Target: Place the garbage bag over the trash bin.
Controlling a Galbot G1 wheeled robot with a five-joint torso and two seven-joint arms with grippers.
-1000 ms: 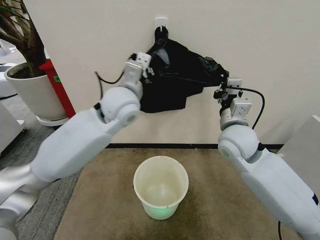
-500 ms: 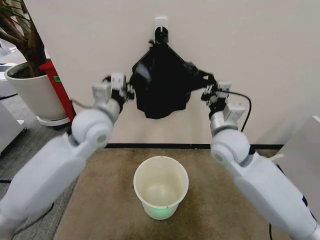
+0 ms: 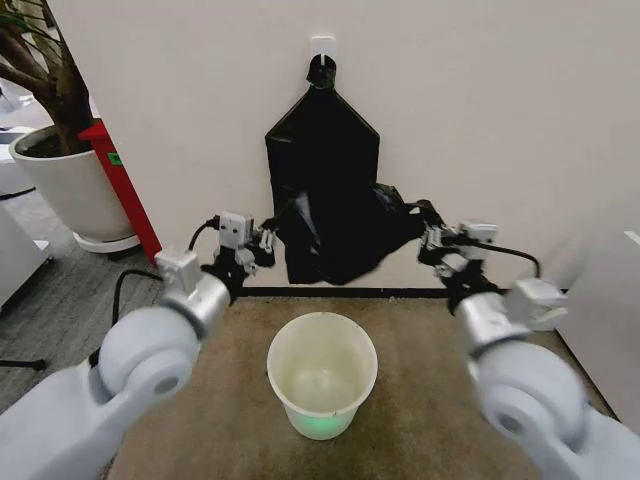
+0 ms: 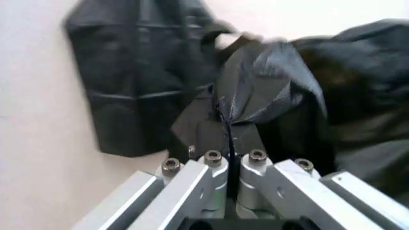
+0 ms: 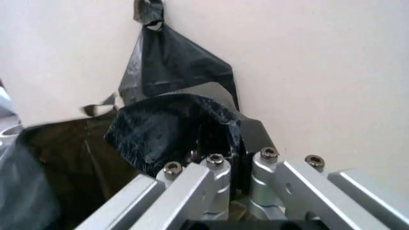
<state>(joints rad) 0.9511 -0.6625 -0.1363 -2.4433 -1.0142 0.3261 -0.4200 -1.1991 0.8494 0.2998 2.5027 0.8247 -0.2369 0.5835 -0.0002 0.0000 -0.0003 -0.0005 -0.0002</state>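
Note:
The garbage bag [image 3: 392, 226] is stretched between my two grippers in front of the wall, above and behind the trash bin [image 3: 322, 316]. My left gripper [image 3: 264, 243] is shut on the bag's left edge and my right gripper [image 3: 431, 239] on its right edge. In the left wrist view the fingers [image 4: 213, 168] pinch crinkled black film [image 4: 271, 81]. The right wrist view shows the right gripper [image 5: 238, 158] clamped on a fold of the bag [image 5: 169, 129]. The white bin stands open and upright on the brown mat, with a greenish bottom.
A flat black bundle of bags [image 3: 322, 150] hangs from a wall hook [image 3: 322, 45] right behind the stretched bag. A large white plant pot [image 3: 60, 185] and a red object [image 3: 122, 172] stand at the left by the wall. A brown mat [image 3: 420, 400] surrounds the bin.
Both grippers have moved back from the wall, the left one also coming down a little, drawing the bag with them. The bundle on the hook now hangs flat.

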